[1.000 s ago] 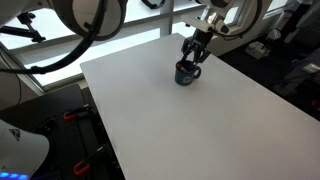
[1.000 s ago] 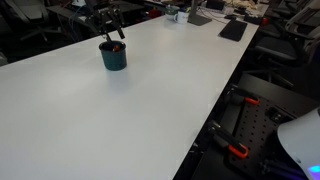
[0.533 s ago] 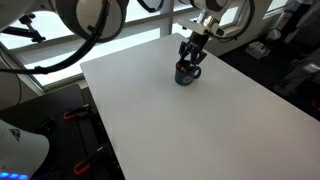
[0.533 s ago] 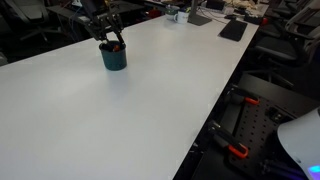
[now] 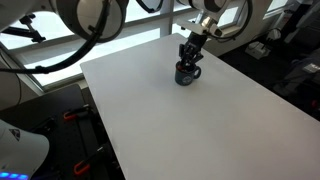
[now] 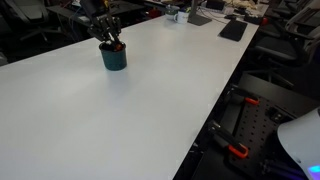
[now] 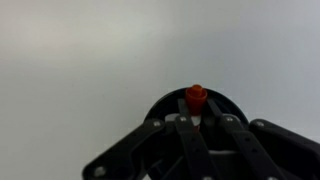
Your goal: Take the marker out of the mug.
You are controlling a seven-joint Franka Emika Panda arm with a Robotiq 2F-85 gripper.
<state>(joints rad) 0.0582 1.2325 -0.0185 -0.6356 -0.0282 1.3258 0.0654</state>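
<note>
The dark mug (image 5: 187,73) stands on the white table (image 5: 180,120) near its far edge; it also shows in the other exterior view (image 6: 114,58). My gripper (image 5: 190,54) hangs straight above the mug's mouth, its fingers reaching down to the rim (image 6: 110,41). In the wrist view the mug (image 7: 165,106) lies right under the fingers, and the marker's red end (image 7: 195,96) stands up between them. The fingers (image 7: 185,135) are still closing around the marker's pale shaft. The rest of the marker is hidden by the fingers and the mug.
The white table (image 6: 140,110) spreads wide around the mug. A dark flat object (image 6: 233,29) and small items (image 6: 180,14) lie at a far corner. Cables and dark arm parts (image 5: 90,20) stand behind the table edge.
The gripper has dropped slightly closer onto the mug's mouth over the last second. The mug has not moved.
</note>
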